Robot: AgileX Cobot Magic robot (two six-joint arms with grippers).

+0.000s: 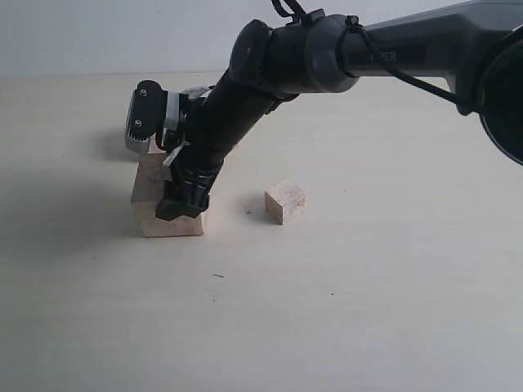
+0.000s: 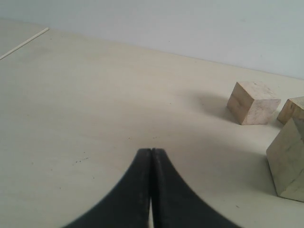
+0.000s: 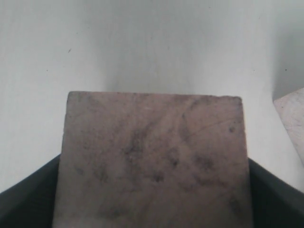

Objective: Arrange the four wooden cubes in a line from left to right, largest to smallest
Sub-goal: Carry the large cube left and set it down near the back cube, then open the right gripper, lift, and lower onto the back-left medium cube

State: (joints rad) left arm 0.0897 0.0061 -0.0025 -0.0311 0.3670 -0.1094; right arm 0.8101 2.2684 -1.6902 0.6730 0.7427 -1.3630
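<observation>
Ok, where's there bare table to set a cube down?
Free: table right of the small cube, the near strip, and the gap between it and the big cube. Crowded at left, where the right hand grips it.

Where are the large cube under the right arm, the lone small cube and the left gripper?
large cube (image 3: 152,156): right wrist view, visible face centre.
lone small cube (image 1: 284,193): exterior view, top face.
left gripper (image 2: 151,151): left wrist view, between closed fingertips.

Exterior wide, left low, right against cube (image 3: 152,161)
</observation>
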